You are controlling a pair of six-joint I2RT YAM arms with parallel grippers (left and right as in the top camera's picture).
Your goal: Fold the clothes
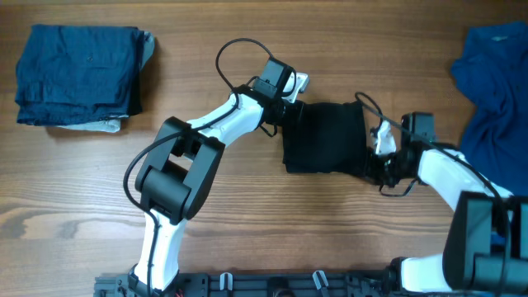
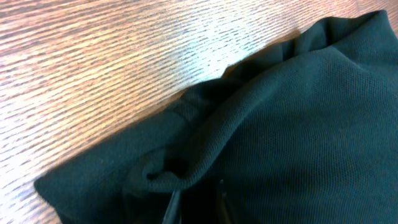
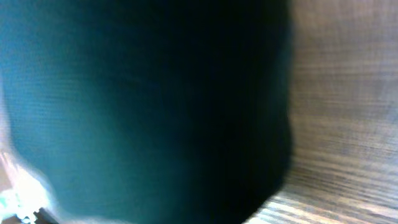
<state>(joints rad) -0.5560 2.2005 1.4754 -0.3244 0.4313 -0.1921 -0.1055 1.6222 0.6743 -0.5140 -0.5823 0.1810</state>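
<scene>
The wooden table (image 1: 247, 239) fills the overhead view, its grain running left to right. Two white-and-black arms reach in from the near edge. The left arm (image 1: 210, 124) stretches far and to the right, and the right arm (image 1: 445, 169) bends in from the near right corner toward the middle. At the far right edge a royal blue garment (image 1: 495, 74) lies loose and crumpled, partly out of view. In the far left corner sits a stack of dark blue folded garments (image 1: 78, 74), well apart from both arms.

The black shirt (image 1: 326, 136) lies in the middle of the table, between the two arms, folded into a compact, roughly square bundle. The left gripper (image 1: 285, 106) is at the bundle's far left corner. Its claw is partly open, though its wrist camera shows only dark shapes at the bottom edge of the picture. The right gripper (image 1: 375, 165) is at the bundle's right edge, toward the near corner, and its claw is closed. Whether any cloth is pinched in it cannot be told, because its wrist view is blurred and almost filled by dark fabric, with a strip of table on the right.

In the left wrist view the shirt's edge runs diagonally across the wood, and a small rolled ridge of cloth (image 2: 171, 174) stands up near the bottom of that picture
</scene>
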